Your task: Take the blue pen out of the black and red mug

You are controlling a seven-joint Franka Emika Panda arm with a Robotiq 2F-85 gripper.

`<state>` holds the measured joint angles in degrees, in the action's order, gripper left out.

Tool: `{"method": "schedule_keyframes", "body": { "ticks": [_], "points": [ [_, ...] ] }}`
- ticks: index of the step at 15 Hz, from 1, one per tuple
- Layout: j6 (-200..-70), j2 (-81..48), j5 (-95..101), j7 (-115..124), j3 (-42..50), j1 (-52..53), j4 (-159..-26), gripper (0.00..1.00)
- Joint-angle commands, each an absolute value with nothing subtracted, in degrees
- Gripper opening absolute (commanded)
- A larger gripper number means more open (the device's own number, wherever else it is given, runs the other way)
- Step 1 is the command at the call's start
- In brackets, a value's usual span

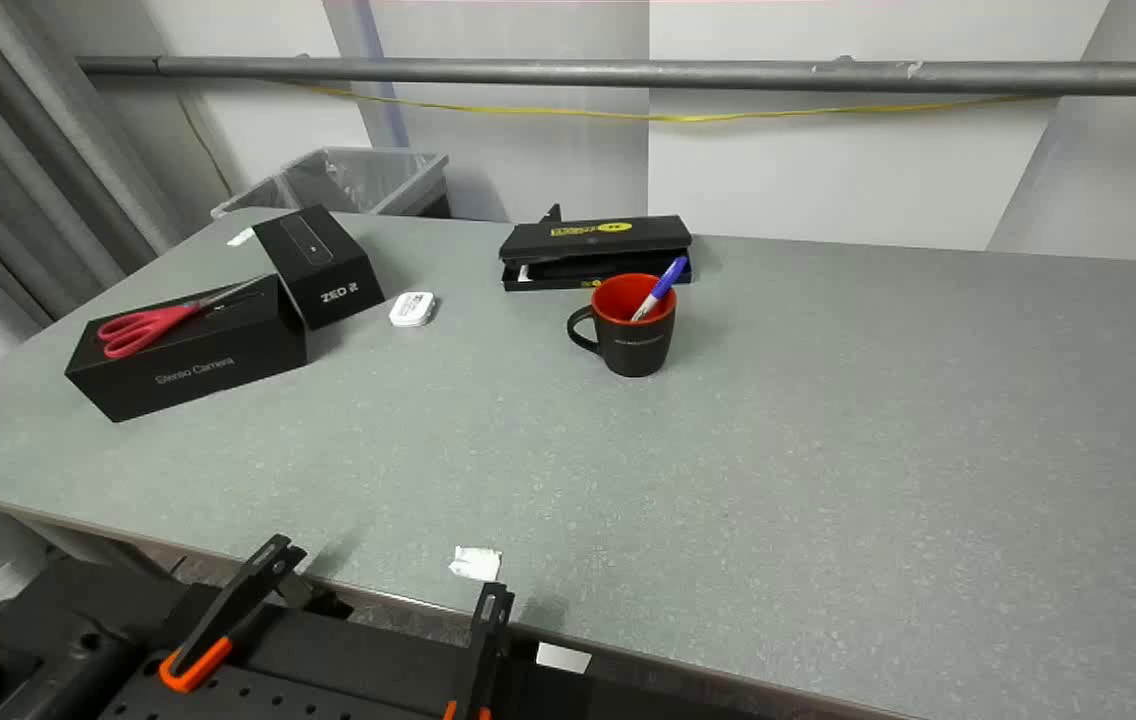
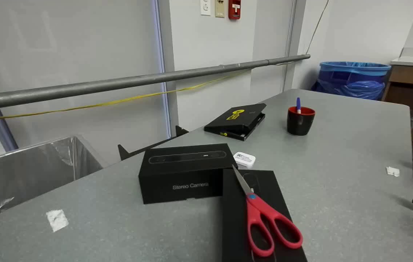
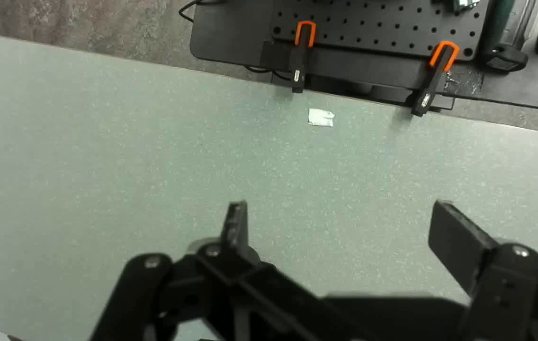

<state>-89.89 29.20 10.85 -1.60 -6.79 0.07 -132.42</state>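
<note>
The black and red mug (image 1: 636,350) stands upright on the grey table, and it also shows in an exterior view (image 2: 299,124). The blue pen (image 1: 669,276) stands in the mug, leaning on its rim, with its blue end sticking up above it; its upper part also shows in an exterior view (image 2: 298,104). The pen's lower end is hidden inside the mug. My gripper (image 3: 338,208) is open and empty above the table in the wrist view. It shows in neither exterior view. I cannot make out the mug or pen in the wrist view.
A flat black box (image 1: 596,240) lies just behind the mug. Two black camera boxes (image 1: 190,355) (image 1: 320,266) stand to one side, with red scissors (image 2: 264,222) on top. A small white case (image 1: 412,309) lies near them. Clamps (image 3: 298,61) sit at the table's edge.
</note>
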Motion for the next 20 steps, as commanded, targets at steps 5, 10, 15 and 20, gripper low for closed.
{"method": "schedule_keyframes", "body": {
  "ticks": [5, 10, 15, 20],
  "points": [
    [-98.00, 28.55, 13.32, 6.72, -6.05, -0.36, -134.22, 1.00],
    [-117.61, 21.47, 18.78, 17.43, -3.70, -5.65, -137.65, 1.00],
    [-126.50, 12.40, 24.94, 30.34, -1.50, -11.71, -136.41, 1.00],
    [-125.38, 14.49, 23.00, 25.20, -0.66, -9.72, -138.11, 1.00]
  ]
}}
